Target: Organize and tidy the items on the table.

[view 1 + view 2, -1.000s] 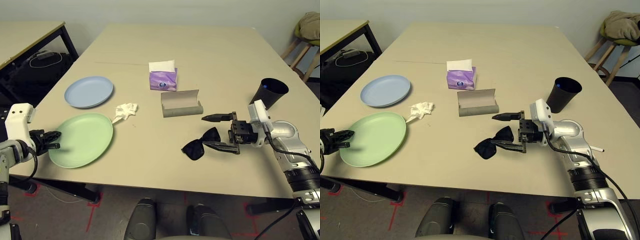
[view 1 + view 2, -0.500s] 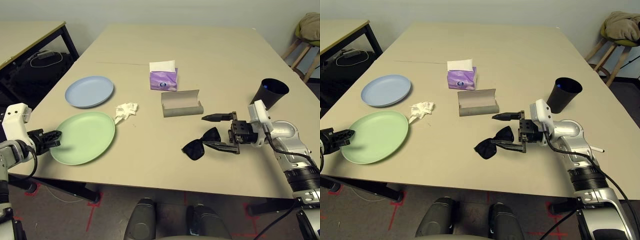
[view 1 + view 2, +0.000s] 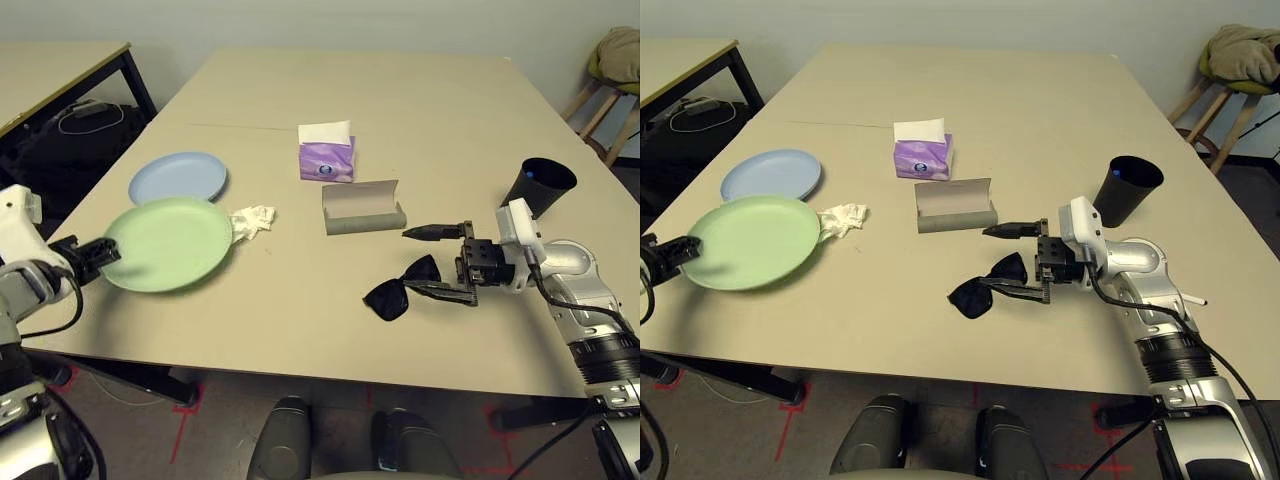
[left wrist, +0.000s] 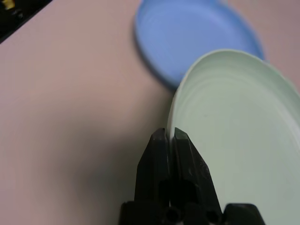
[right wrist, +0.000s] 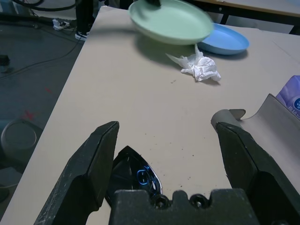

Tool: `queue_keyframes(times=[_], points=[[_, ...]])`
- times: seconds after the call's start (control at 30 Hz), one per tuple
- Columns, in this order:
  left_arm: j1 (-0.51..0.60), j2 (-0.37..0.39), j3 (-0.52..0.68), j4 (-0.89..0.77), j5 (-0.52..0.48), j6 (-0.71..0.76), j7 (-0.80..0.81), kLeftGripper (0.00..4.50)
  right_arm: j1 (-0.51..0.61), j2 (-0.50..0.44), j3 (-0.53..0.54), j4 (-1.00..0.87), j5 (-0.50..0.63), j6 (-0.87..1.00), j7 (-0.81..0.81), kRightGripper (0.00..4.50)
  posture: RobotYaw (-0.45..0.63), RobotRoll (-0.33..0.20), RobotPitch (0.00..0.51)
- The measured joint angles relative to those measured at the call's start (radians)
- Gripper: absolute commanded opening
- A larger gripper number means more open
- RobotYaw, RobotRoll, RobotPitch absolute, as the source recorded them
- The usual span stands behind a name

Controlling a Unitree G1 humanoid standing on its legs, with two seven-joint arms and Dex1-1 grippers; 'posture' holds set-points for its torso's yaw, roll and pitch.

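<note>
Left wrist view: left hand [image 4: 169,136] pinching the near rim of the green plate [image 4: 239,140], fingers pressed flat on the edge. Plate is off the bench [image 3: 430,100], carried just ahead of the hand, its far edge overlapping the blue plate [image 3: 178,177] beyond it. Looks like a stack-the-plates step, green onto blue.

Handling guess: plate is light, stiff and smooth, probably plastic. A one-edge rim pinch leaves it cantilevered, so it can droop or twist out if swung fast. Keep it level and set it down before letting go.

Crumpled tissue [image 3: 250,219] sits just beside the plate's far-right edge, touching or nearly so; can't tell which. Soft and near weightless, so a passing plate could drag it.

Right hand [image 3: 438,263] is spread wide, raised near the black sunglasses [image 3: 404,287], which lie on the bench below the fingertips. Thin, slick, with folding arms; take them across the frame, not the lenses. Open glasses case [image 3: 363,208] lies just beyond that hand, purple tissue box [image 3: 326,152] further past it, black cup [image 3: 539,186] off to the hand's right.
</note>
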Motion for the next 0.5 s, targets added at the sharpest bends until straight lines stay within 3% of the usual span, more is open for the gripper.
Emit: queue_keyframes(times=[0.23,0.5], points=[[-0.141,-0.052,0.022,0.096,0.000,-0.023,0.096,0.03,0.000,0.003,-0.001,-0.001,0.001,0.004,-0.021,4.50,0.26,0.000,0.054],[-0.298,-0.117,0.053,0.324,0.041,-0.284,0.316,0.03,-0.011,0.028,-0.009,-0.015,0.017,0.085,-0.133,4.50,0.26,0.000,0.055]])
